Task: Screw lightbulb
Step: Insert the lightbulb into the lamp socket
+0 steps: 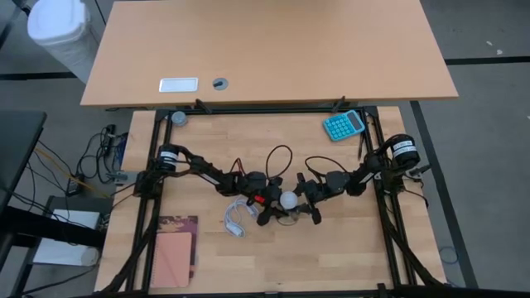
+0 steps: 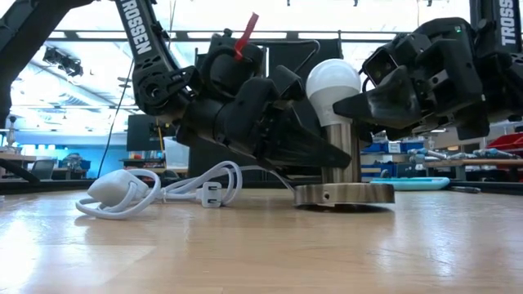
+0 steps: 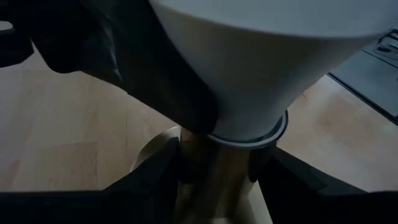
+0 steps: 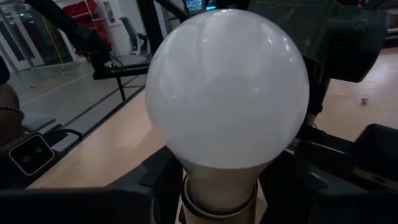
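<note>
The lightbulb (image 2: 333,80), white with a round globe, stands upright on the metal stem (image 2: 341,151) of a socket. The socket's round flat base (image 2: 343,193) rests on the wooden table near its middle. My left gripper (image 1: 272,207) reaches in from the table's left, slanting down, and is shut on the stem below the bulb. My right gripper (image 1: 303,199) comes level from the table's right and is shut on the lightbulb (image 4: 227,87), which fills the right wrist view. My left gripper pinches the socket's upright stem (image 3: 217,171) between its two fingers (image 3: 155,177), just under the bulb's tapered base. It comes from the table's left, slanting down, across the stem. The socket stands upright on its base. My right gripper has the bulb's tapered lower part (image 4: 217,180) between its two fingers (image 4: 155,186), one on each side. It comes level from the table's right. The lightbulb stands upright on the socket's stem.
A white cord with a switch and plug (image 2: 155,192) lies coiled on the table left of the socket. A teal calculator (image 1: 343,125) lies at the far right, a pink notebook (image 1: 174,252) at the near left. A second desk (image 1: 273,50) stands beyond the far edge.
</note>
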You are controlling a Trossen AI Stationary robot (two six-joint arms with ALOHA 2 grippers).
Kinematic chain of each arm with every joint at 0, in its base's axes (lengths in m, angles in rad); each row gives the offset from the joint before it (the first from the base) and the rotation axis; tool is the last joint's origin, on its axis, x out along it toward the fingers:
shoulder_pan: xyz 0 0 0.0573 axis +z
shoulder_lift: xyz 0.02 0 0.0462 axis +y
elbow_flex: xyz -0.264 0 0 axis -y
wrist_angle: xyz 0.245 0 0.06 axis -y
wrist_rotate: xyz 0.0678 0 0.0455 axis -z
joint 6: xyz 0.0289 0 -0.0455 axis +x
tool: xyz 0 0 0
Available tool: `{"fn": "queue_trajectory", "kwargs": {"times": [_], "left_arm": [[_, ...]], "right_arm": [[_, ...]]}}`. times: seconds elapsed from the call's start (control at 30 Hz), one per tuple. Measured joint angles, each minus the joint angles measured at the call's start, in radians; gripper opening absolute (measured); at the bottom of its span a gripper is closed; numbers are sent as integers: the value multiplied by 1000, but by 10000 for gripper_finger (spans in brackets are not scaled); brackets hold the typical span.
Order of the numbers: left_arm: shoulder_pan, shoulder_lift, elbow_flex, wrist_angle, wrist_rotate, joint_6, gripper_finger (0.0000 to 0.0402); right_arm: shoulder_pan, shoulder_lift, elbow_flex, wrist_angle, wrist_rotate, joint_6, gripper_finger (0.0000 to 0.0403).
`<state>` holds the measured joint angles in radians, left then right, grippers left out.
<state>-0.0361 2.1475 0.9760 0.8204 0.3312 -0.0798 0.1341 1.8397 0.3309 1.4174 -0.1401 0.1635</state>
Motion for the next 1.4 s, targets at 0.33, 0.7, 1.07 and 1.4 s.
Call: {"fn": "queue_trajectory", "kwargs": {"times": [0.33, 0.7, 1.07, 1.4], "left_arm": [[-3, -1, 0, -4, -121, -32, 191], [-3, 0, 1, -4, -351, -72, 191], [-30, 1, 1, -10, -613, -119, 191], [-46, 1, 0, -13, -741, -142, 190]], "right_arm": [[51, -1, -15, -2, 158, 12, 178], [212, 0, -29, -7, 636, -27, 178], [266, 0, 128, -289, 1030, 21, 178], [272, 2, 281, -595, 1200, 182, 179]]}}
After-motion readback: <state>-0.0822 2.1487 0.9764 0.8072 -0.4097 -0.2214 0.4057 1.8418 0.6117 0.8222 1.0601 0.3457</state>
